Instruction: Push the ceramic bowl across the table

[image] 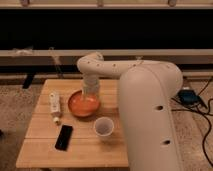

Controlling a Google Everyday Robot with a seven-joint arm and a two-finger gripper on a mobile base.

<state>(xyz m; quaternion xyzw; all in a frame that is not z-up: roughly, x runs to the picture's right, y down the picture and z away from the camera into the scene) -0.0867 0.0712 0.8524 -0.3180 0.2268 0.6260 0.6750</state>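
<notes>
Dark windows (pixel 150 27), pale rail (pixel 165 52) — speckled floor (pixel 14 102)

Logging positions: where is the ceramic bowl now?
Camera view: the ceramic bowl sits centrally on the table, gripper at its far side, white cup in front, white tube left.

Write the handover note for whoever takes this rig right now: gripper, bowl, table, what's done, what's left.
Gripper: low at the rear right part of the ceramic bowl; contact can't be confirmed.
Ceramic bowl: upright on the table, in the rear middle of the top.
Nearby: white cup in front of the bowl and apart from it, black phone front left, white bottle lying to the bowl's left.
Done: gripper is at the bowl.
Left: push the bowl across the table, avoiding the cup and bottle.
</notes>
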